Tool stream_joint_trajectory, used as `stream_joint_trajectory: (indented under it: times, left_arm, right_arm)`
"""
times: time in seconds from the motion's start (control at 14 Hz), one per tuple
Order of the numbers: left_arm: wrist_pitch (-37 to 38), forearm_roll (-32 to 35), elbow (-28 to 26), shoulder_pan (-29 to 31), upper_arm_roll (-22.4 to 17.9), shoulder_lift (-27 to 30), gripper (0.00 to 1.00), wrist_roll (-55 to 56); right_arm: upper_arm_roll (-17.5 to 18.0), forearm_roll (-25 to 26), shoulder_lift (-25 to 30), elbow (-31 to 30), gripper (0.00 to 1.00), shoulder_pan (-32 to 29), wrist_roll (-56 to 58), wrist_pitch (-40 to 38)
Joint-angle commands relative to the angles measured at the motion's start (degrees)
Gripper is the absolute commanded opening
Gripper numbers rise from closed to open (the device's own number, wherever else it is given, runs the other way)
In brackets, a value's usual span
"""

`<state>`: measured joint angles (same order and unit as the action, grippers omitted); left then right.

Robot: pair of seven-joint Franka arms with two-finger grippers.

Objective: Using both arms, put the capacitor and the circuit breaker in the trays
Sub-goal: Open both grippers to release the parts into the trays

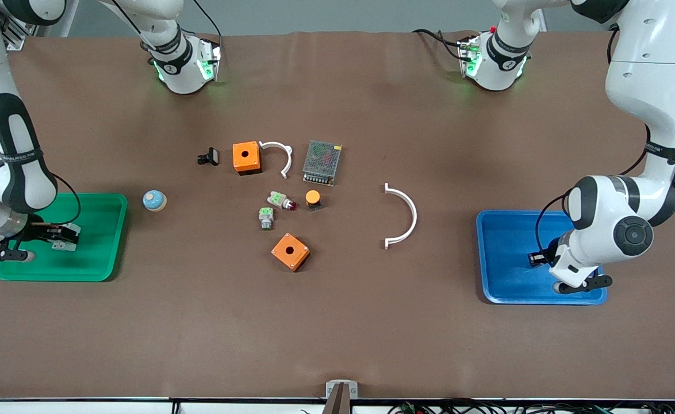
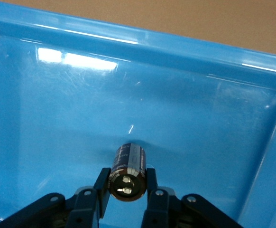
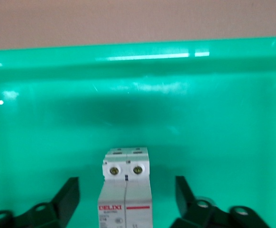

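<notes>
Brown table (image 1: pixel 337 322) spans the front view. Both white arms reach down to trays at its two ends.

Green tray (image 1: pixel 99 241) sits at the right arm's end. Right gripper (image 1: pixel 56 236) is low inside it, fingers (image 3: pixel 67 199) spread wide and clear of the circuit breaker (image 3: pixel 125 187) on both sides, so released. The breaker lies between them on the tray floor (image 3: pixel 214 128), white-grey body with two screw terminals showing and a red stripe on its label. In the front view the breaker (image 1: pixel 61 244) is only a small pale patch by the gripper.

Blue tray (image 1: pixel 504 253) sits at the left arm's end. Left gripper (image 1: pixel 539 259) is low inside it, near the middle. Its fingers (image 2: pixel 102 187) sit against both sides of the capacitor (image 2: pixel 128 168), clamped on it. The capacitor is a dark cylinder, black end with two silvery pins toward the wrist camera, body just above or on the blue floor (image 2: pixel 185 118); cannot tell which.

Mid-table clutter, largest down:
- big white arc (image 1: pixel 407 215), between the clutter and the blue tray
- grey mesh-top box (image 1: pixel 322 163)
- small white arc (image 1: pixel 280 155) just beside an orange box (image 1: pixel 246 157)
- second orange box (image 1: pixel 290 251), nearer the front camera
- blue-and-cream knob (image 1: pixel 154 200) near the green tray
- two grey-green button switches (image 1: pixel 280 200) (image 1: pixel 266 218)
- orange-capped button (image 1: pixel 313 199)
- black clip part (image 1: pixel 208 157)
</notes>
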<state>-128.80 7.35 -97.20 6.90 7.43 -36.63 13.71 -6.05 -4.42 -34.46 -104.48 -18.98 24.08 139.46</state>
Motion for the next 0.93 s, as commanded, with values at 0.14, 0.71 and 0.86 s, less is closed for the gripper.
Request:
stream_joint_trajectory:
  times: [0.14, 0.71, 0.86]
  left_arm:
    - [-0.22, 0.82, 0.08, 0.22, 0.30, -0.11, 0.31, -0.17]
    - [9.24, 0.12, -0.18, 0.39, 0.74, 8.74, 1.00, -0.61]
    - [15.21, -0.14, -0.44, 0.48, 0.83, 13.84, 1.00, -3.15]
  right_arm:
    - [0.95, 1.16, 3.95, 9.00, 1.00, 1.13, -0.17, -16.36]
    - [0.95, 2.39, 12.65, 13.95, 1.00, 13.87, -19.24, -35.47]
    - [1.04, 2.40, 15.28, 13.95, 1.00, 15.02, -19.51, -38.90]
